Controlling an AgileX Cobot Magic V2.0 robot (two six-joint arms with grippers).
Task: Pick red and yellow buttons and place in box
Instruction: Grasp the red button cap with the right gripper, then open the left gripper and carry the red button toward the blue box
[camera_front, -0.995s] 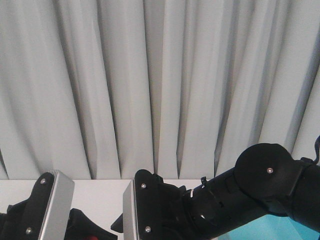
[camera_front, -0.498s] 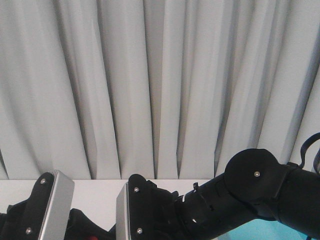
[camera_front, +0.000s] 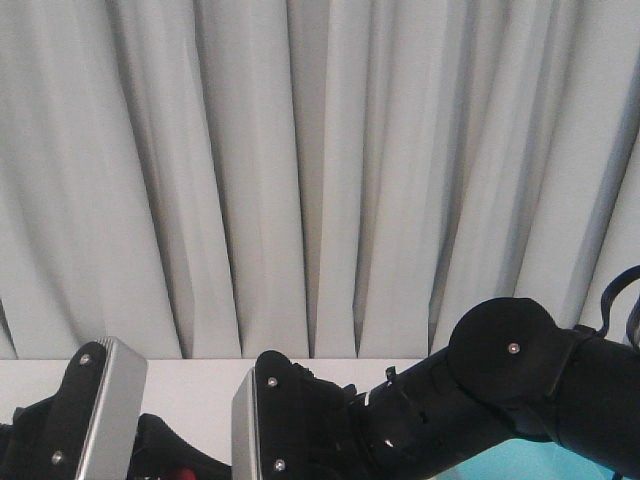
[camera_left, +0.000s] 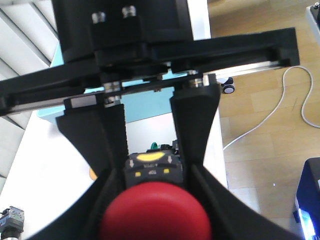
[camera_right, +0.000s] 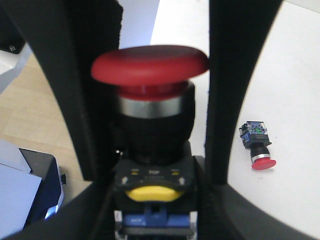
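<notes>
A red button (camera_left: 155, 215) with a dark body and yellow tab hangs between both grippers, off the table. My left gripper (camera_left: 152, 172) is shut on it, the red cap close to that wrist. From the other side, my right gripper (camera_right: 159, 192) has its jaws closed against the button's dark body (camera_right: 156, 175). Only a red speck of this button (camera_front: 181, 471) shows in the front view. A second red button (camera_right: 259, 149) lies on its side on the white table. An orange sliver, the yellow button (camera_left: 92, 173), peeks out beside a finger. The turquoise box (camera_left: 150, 105) lies behind the right gripper.
A green-capped part (camera_left: 152, 146) sits on the table just past the held button. The white table's edge (camera_left: 220, 150) drops to a wooden floor with a white cable (camera_left: 280, 110). Grey curtains (camera_front: 320, 170) hang behind the table. A corner of the box (camera_front: 520, 462) shows under the right arm.
The right arm slid left toward the left gripper between the two earlier pictures, then stayed put. The left arm has hardly moved.
</notes>
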